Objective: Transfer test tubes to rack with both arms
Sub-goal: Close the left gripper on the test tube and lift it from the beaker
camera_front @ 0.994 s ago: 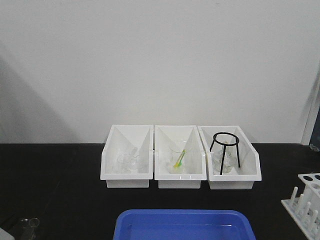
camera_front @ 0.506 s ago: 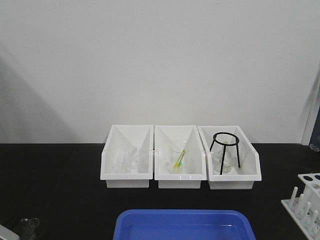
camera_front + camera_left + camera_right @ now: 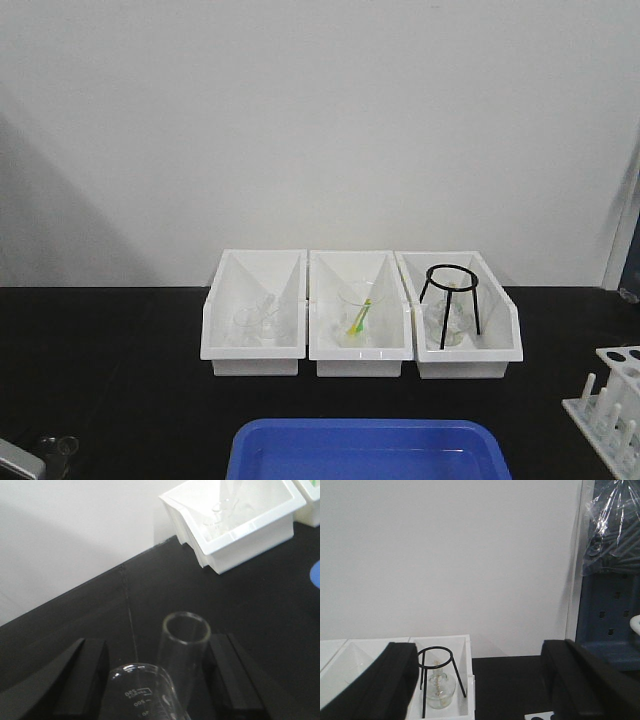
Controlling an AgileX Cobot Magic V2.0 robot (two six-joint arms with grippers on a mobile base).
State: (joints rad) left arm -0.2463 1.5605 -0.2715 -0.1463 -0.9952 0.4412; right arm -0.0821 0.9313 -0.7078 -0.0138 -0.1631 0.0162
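Observation:
In the left wrist view a clear test tube (image 3: 184, 647) stands upright between the fingers of my left gripper (image 3: 157, 647). The tube is close beside the right finger (image 3: 227, 665) and well apart from the left one. The jaws stand wide apart. The rim of a wide glass beaker (image 3: 142, 687) sits just in front of the tube. The white rack (image 3: 612, 405) stands at the right edge of the front view, and its corner shows in the right wrist view (image 3: 539, 715). My right gripper (image 3: 480, 652) is open and empty, held above the black table.
Three white angled bins (image 3: 360, 345) stand in a row at the back: glassware in the left one, a beaker with a green-yellow stick (image 3: 358, 320) in the middle, a black tripod (image 3: 452, 300) over a flask on the right. A blue tray (image 3: 370, 445) lies at the front.
A grey part of my left arm has come into the bottom-left corner of the front view, beside the glassware there. Nothing else has moved.

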